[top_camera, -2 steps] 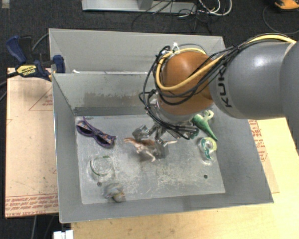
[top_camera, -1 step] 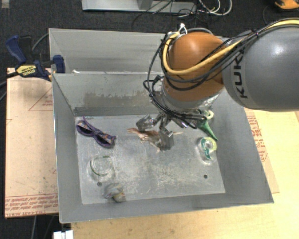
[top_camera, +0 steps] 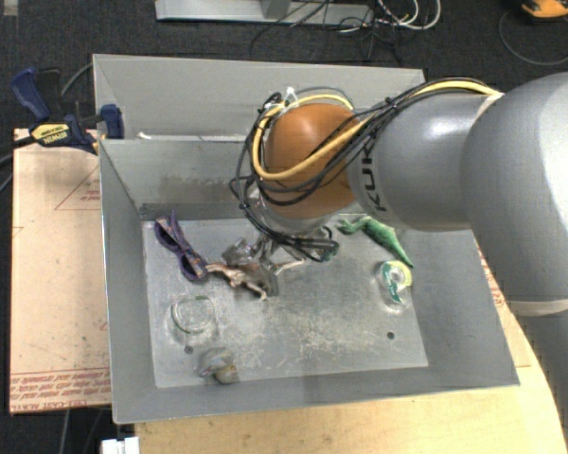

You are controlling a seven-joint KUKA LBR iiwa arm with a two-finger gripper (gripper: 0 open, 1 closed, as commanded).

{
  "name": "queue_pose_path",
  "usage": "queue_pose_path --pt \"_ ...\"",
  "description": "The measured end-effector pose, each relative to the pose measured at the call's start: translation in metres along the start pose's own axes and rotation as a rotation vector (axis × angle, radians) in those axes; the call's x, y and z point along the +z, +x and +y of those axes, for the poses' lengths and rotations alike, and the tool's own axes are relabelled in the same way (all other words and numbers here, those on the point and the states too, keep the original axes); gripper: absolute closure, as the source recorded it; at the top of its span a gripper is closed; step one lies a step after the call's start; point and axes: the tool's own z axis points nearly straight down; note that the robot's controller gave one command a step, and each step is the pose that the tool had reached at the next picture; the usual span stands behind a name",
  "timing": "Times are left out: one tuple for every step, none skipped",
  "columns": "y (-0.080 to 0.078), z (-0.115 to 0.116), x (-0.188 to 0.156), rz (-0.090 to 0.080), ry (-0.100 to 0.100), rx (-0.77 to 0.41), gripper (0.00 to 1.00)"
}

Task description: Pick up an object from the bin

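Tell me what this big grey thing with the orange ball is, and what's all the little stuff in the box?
The big grey thing is a robot arm. The orange ball is a cover on its wrist, with cables looped round it. The camera looks down from above, and the arm reaches in from the right. The box is a grey metal bin of small loose things to pick from. The arm's tip is low over the middle, right by a small brown twisted thing. Around lie a pair of purple sunglasses, a green curved toy, a clear ring with green in it, a clear round plastic piece and a grey lump. I cannot tell whether it has grabbed anything.
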Motion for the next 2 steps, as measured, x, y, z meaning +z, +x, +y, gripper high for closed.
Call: queue_pose_path --pt "0.0 0.0 0.0 0.0 0.0 0.001 1.0" --pt "-0.004 -0.011 -0.135 -0.004 0.0 0.001 1.0"
